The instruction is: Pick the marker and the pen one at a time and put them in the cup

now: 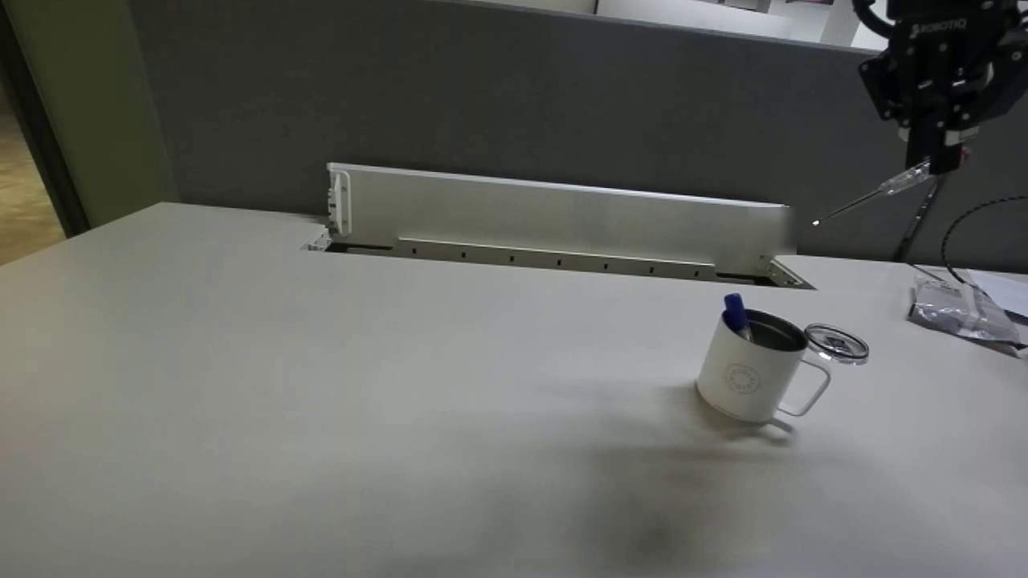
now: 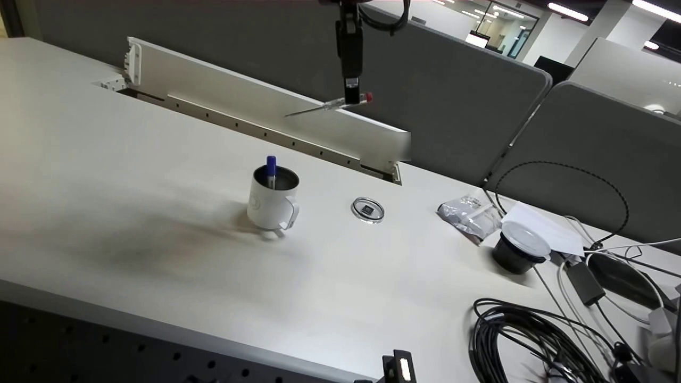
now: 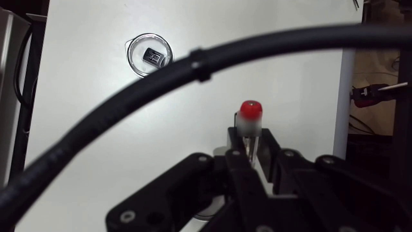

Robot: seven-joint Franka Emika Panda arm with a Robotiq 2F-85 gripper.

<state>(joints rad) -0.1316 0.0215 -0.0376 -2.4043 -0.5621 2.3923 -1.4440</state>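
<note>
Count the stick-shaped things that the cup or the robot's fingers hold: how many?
2: the blue-capped marker in the cup, and the clear-handled screwdriver held between the fingers. More may be hidden low inside the cup.

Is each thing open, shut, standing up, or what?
White metal mug with loop handle: upright, uncovered
Blue-capped whitish marker: inside mug, cap up
Slim clear pen-like tool with red end: midair, slanted
Black jaws: shut on the tool
Round clear lid: lying flat
White-lidded black tub: covered
Black cable: coiled
</note>
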